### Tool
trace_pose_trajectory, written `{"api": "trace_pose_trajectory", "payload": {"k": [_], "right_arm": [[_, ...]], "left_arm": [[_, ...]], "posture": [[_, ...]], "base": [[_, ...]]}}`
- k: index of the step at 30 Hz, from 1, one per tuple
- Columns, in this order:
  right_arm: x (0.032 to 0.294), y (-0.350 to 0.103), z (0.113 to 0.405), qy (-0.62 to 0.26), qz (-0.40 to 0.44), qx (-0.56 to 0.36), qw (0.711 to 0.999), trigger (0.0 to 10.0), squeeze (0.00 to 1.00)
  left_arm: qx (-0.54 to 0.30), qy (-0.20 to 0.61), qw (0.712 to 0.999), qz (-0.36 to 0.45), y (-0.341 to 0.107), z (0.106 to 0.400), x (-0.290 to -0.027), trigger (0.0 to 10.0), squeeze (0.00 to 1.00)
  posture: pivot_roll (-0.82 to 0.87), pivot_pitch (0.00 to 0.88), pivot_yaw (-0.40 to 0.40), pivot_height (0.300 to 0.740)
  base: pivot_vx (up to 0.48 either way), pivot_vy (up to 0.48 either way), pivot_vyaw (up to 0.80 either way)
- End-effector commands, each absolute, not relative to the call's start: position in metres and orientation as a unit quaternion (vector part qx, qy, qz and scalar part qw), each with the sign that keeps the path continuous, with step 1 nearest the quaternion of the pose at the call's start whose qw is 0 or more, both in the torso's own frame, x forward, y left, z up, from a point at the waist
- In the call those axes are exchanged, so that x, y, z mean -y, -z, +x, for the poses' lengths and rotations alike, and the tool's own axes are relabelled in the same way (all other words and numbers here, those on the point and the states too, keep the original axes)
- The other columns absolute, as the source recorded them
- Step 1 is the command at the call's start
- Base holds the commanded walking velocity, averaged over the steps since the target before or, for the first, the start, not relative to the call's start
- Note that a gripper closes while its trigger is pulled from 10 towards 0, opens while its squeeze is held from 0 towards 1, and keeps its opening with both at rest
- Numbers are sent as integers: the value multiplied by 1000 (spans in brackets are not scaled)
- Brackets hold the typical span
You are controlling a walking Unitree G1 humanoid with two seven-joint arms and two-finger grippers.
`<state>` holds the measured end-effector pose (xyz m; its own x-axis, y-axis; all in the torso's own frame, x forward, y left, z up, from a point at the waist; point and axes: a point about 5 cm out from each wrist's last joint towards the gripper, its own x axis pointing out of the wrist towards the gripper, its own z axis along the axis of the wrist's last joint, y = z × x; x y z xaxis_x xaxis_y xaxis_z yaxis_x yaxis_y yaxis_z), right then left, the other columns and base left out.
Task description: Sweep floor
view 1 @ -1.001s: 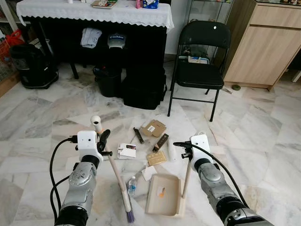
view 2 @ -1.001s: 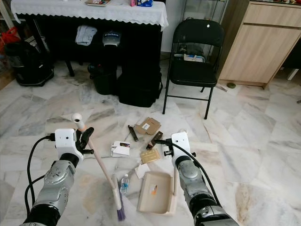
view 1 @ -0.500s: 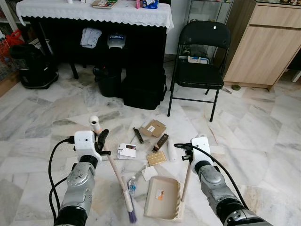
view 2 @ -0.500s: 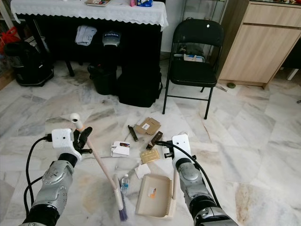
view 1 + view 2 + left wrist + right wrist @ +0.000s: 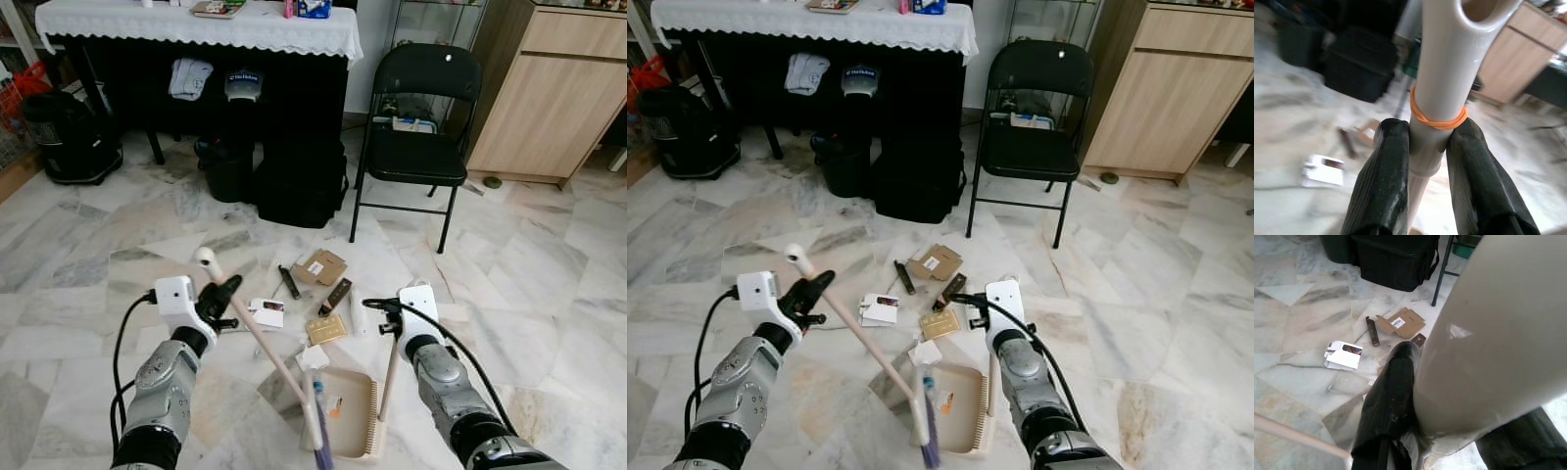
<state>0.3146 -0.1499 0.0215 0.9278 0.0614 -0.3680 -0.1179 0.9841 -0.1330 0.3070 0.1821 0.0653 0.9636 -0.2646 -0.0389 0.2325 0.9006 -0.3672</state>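
Observation:
My left gripper [image 5: 221, 298] is shut on the upper part of a cream broom handle [image 5: 257, 333], just below an orange rubber band [image 5: 1439, 118]. The broom slants down to the right, and its purple bristles [image 5: 321, 454] sit at the mouth of the beige dustpan [image 5: 351, 409]. My right gripper [image 5: 380, 315] is shut on the dustpan's upright handle [image 5: 389, 370]. A small plastic bottle [image 5: 926, 384] lies by the broom head, blurred. On the floor ahead lie a cardboard piece [image 5: 321, 266], a white carton [image 5: 265, 312], a gold card [image 5: 325, 330] and two dark bars.
A black folding chair [image 5: 421, 127] stands ahead on the right. Black bags [image 5: 299, 181] and a bin [image 5: 225, 168] sit under a table with a white cloth [image 5: 196, 24]. There is a wooden cabinet [image 5: 549, 98] at the far right and a black vacuum [image 5: 64, 132] at the far left.
The broom head has swept to the right up to the dustpan's mouth, pushing the bottle along. The handle now leans more. The dustpan has stayed roughly in place since half a second ago.

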Motion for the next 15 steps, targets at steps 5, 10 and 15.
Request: {"api": "trace_pose_trajectory", "payload": {"k": [5,10,15], "right_arm": [[149,-20,313,-47,-76,-188,978,10000,0],[149,-20,313,-48,-76,-188,978,10000,0],[148,-20,313,-49,-76,-188,978,10000,0]], "left_arm": [[-30,163,961,-222,-74,306,-184,10000,0],[-19,174,958,-227,-83,305,-186,10000,0],[7,123,975,-182,-94,311,-200,10000,0]], "posture": [[48,0,-60,740],[49,0,-60,740],[53,0,-59,740]], "base": [[0,0,0],[0,0,0],[0,0,0]]}}
